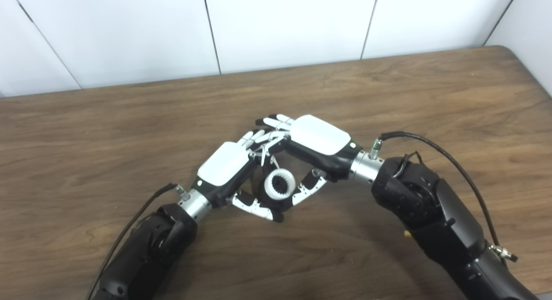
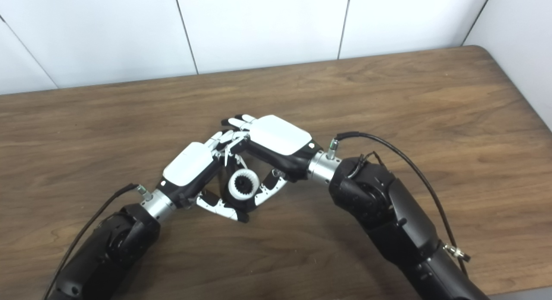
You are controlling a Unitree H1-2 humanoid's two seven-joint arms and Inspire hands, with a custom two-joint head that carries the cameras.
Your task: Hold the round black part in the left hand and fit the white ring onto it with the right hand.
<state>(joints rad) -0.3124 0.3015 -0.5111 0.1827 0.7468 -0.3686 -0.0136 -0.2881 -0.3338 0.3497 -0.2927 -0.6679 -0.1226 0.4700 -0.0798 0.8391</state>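
Both hands meet at the middle of the wooden table [image 1: 388, 97]. My left hand [image 1: 226, 166] is shut on the round black part [image 1: 272, 195], of which only dark edges show beneath and behind the ring. The white ring [image 1: 279, 184], with a toothed black centre showing through its hole, sits against the black part between the two thumbs. My right hand [image 1: 317, 138] reaches in from the right, its fingers [image 1: 276, 121] over the left hand's fingers [image 1: 254, 138] and its thumb [image 1: 308, 190] at the ring's right side, so it grips the ring.
White wall panels [image 1: 280, 24] run along the table's far edge. A black cable [image 1: 448, 157] loops over the right forearm, and another cable [image 1: 133, 222] trails by the left forearm. Bare wood lies all around the hands.
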